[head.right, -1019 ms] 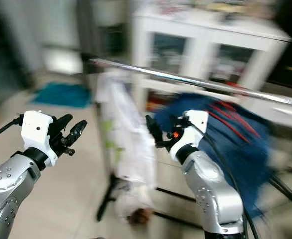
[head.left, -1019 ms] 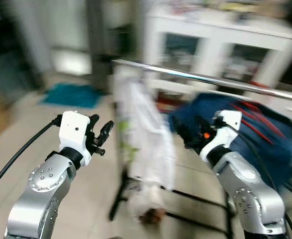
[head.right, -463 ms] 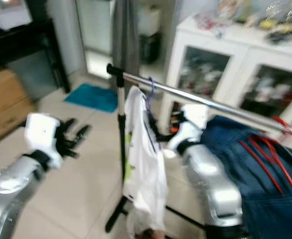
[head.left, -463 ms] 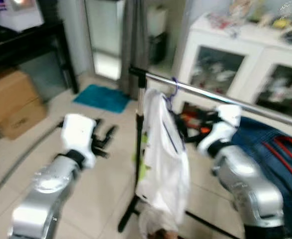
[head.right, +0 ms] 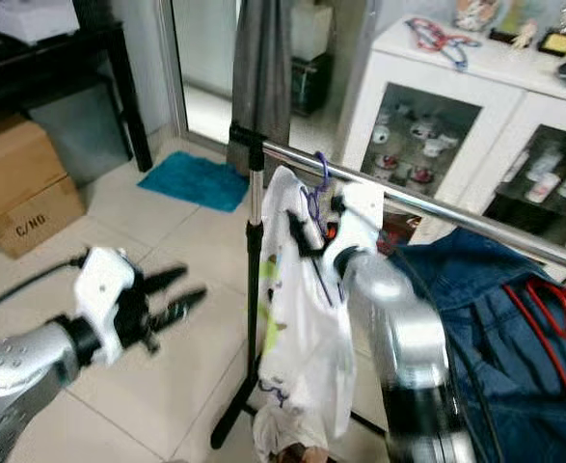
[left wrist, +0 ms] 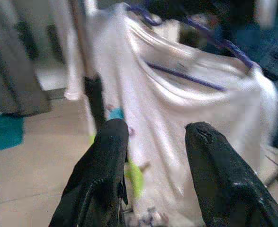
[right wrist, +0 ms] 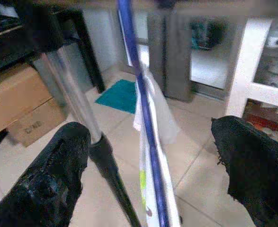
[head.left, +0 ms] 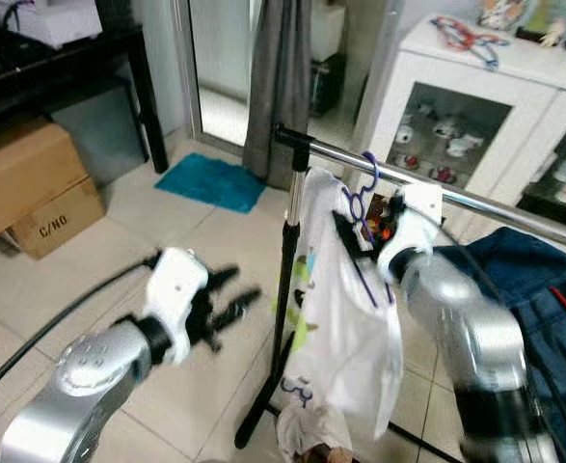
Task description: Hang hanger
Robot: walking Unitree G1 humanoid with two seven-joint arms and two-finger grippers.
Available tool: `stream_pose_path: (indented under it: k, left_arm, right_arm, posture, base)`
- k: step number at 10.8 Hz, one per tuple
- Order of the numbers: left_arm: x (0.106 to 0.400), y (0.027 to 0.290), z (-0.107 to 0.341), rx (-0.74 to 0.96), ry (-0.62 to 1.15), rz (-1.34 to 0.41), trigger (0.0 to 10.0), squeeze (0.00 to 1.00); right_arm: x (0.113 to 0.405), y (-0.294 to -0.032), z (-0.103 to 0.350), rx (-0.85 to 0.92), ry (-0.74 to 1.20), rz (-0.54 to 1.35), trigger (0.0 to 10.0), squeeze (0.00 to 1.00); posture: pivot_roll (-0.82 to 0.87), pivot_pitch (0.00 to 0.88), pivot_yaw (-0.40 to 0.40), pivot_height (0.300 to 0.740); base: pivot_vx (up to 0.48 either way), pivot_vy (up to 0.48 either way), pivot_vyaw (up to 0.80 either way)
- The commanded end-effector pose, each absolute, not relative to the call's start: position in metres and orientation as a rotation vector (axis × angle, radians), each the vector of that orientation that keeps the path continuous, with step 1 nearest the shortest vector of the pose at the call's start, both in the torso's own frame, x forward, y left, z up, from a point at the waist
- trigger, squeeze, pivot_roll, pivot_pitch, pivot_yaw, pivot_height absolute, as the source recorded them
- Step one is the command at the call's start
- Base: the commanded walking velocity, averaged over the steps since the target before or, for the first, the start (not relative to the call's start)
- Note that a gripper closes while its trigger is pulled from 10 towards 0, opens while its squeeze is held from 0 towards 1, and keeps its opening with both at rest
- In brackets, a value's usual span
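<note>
A purple hanger (head.left: pixel 363 198) carrying a white shirt (head.left: pixel 345 318) hangs by its hook on the chrome rail (head.left: pixel 475 204), close to the rail's left end post (head.left: pixel 289 241). My right gripper (head.left: pixel 352 231) is at the hanger's shoulder just below the rail. It is open, and in the right wrist view the purple hanger arm (right wrist: pixel 143 113) runs between the spread fingers (right wrist: pixel 58 175) without being touched. My left gripper (head.left: pixel 227 301) is open, low and left of the post, with its fingers (left wrist: pixel 105 156) pointing at the shirt (left wrist: pixel 176 113).
The rack's black legs (head.left: pixel 263 405) spread over the tiled floor. A blue denim garment (head.right: pixel 495 328) with a red hanger (head.right: pixel 543 299) hangs further right. A white glass-door cabinet (head.left: pixel 456 106) stands behind. Cardboard boxes (head.left: pixel 27 183), a teal mat (head.left: pixel 213 181) and a grey curtain (head.left: pixel 278 77) are at left.
The camera has swung and the picture has sharpened. My left gripper has reached farther toward the rack post, still open. My right gripper stays by the hanger at the rail.
</note>
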State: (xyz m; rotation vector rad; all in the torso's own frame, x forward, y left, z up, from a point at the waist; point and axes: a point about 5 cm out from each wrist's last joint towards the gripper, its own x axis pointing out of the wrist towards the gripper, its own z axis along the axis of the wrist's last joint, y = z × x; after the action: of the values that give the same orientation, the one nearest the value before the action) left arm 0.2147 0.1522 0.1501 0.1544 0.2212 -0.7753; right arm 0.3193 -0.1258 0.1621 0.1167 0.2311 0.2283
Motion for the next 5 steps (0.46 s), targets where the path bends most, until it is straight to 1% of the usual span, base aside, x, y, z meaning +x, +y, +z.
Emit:
stream_pose_path:
  k: [1, 4, 5]
  left_arm:
    - [0.211, 0.15, 0.152, 0.154, 0.227, -0.827, 10.0, 0.0]
    - [0.207, 0.146, 0.151, 0.137, 0.235, -0.887, 10.0, 0.0]
    - [0.206, 0.145, 0.151, 0.134, 0.239, -0.91, 10.0, 0.0]
  right_arm:
    - [0.327, -0.13, 0.167, 0.118, 0.251, 0.193, 10.0, 0.0]
    - [0.343, -0.129, 0.161, 0.13, 0.294, 0.18, 10.0, 0.0]
    - [0.351, -0.133, 0.156, 0.122, 0.315, 0.138, 10.0, 0.0]
  posture:
    - [0.14, 0.0, -0.061, 0.74]
    - [0.14, 0.0, -0.069, 0.74]
    - [0.14, 0.0, -0.07, 0.74]
  base:
    - [0.0, 0.0, 0.0]
    - [0.0, 0.0, 0.0]
    - [0.0, 0.0, 0.0]
